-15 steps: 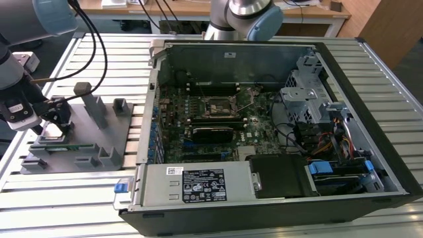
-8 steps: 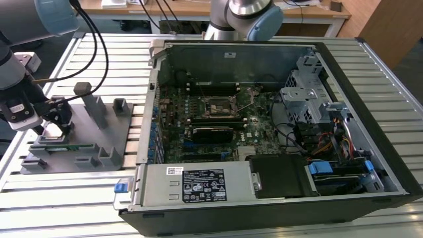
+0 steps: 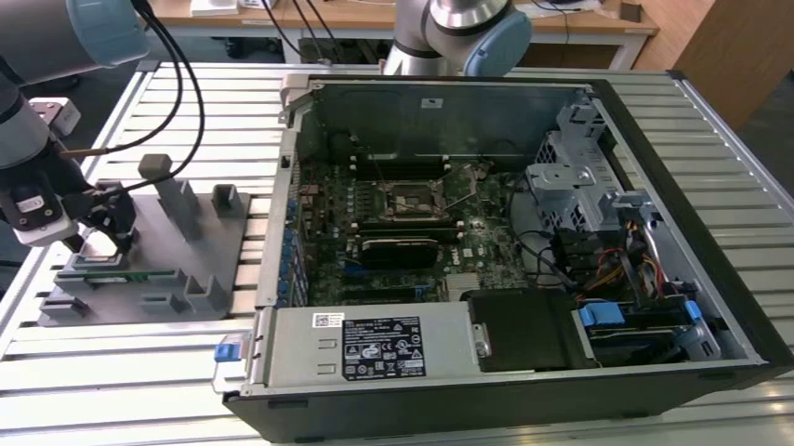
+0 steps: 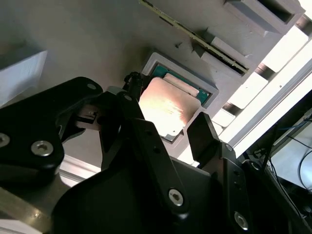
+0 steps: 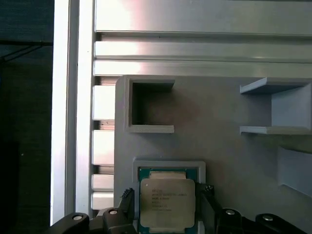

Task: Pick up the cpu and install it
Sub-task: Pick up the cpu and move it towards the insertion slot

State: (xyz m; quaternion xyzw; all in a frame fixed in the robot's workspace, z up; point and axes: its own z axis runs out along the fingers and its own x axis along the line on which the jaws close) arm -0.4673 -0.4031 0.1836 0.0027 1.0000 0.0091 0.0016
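In the exterior view the gripper hung over the grey holder, at nine o'clock from the open computer case; the cpu lay flat in the holder's recess; the jaws stood apart, flanking its opposite edges, seemingly without contact; it looked light, stiff and fragile underneath, best held by those edges.

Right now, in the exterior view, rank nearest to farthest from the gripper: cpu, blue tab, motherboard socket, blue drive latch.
1. cpu, at the gripper.
2. blue tab, case front.
3. motherboard socket, mid-case.
4. blue drive latch, exterior view's far right.
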